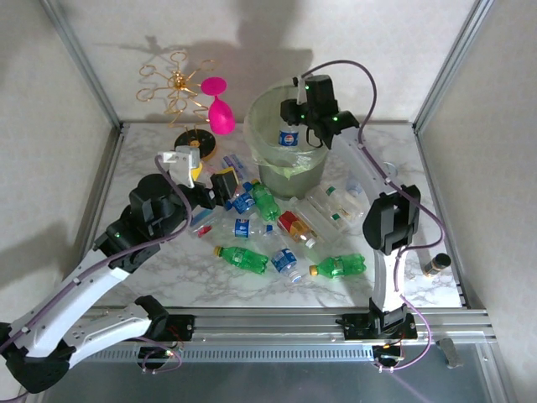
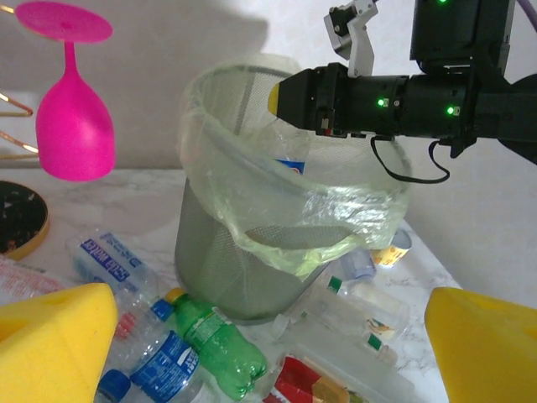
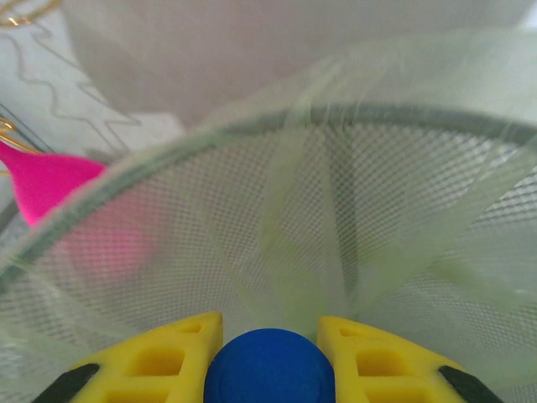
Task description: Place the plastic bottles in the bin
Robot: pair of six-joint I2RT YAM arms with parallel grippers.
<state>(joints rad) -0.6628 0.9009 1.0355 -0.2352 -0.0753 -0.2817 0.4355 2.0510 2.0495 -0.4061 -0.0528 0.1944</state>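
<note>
The bin (image 1: pixel 281 178) stands far back on the table (image 1: pixel 403 281), plastic bottles (image 1: pixel 243 259) scattered before it, goblet (image 1: pixel 221 115) to its left.

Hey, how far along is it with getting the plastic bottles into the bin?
Done: nothing I can confirm inside the bin. In hand: the right end effector is shut on a blue-capped bottle at the bin's opening. Remaining: roughly ten plastic bottles lie on the table, with the open left end effector near them.

A white marble-patterned tabletop (image 1: pixel 252 290) sits inside off-white textured walls (image 1: pixel 252 34) at far, left and right. Grey aluminium posts (image 1: pixel 84 63) stand at the far corners, and a ribbed aluminium rail (image 1: pixel 277 323) runs along the near edge.
</note>
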